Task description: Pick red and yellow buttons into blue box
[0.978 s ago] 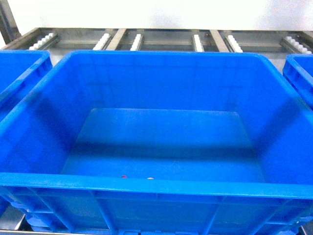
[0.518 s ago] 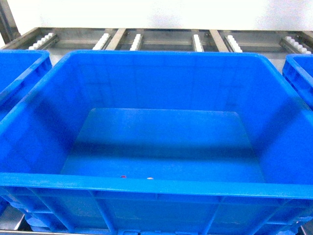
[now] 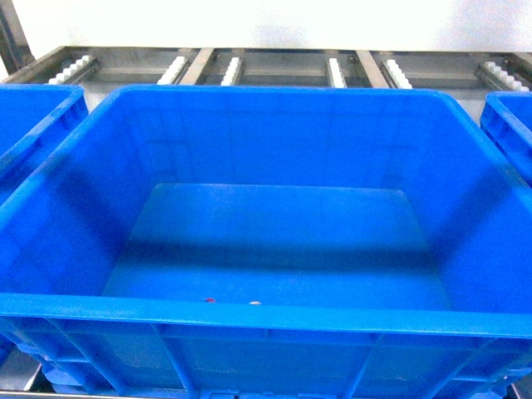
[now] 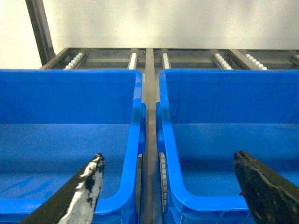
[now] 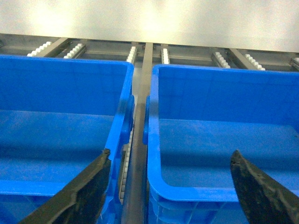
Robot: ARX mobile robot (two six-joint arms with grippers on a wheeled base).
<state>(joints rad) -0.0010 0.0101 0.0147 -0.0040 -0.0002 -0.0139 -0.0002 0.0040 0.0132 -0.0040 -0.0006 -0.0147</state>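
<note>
The blue box (image 3: 274, 314) fills the middle of the head view, deep, with a smooth bare floor. Just above its near rim, inside, a tiny red speck (image 3: 209, 300) and a pale speck (image 3: 254, 302) peek out. They are too small to tell whether they are the red and yellow buttons. My left gripper (image 4: 168, 158) is open and holds nothing, hovering over the gap between the blue box (image 4: 210, 203) and the left crate. A red speck (image 4: 240, 193) shows by its right finger. My right gripper (image 5: 171, 155) is open and holds nothing, above the gap beside the blue box (image 5: 70, 191). Neither gripper shows in the head view.
Matching blue crates stand to the left (image 3: 37, 125) and right (image 3: 509, 125) of the box, with narrow gaps between. All sit on a metal roller conveyor (image 3: 283, 66) against a white wall.
</note>
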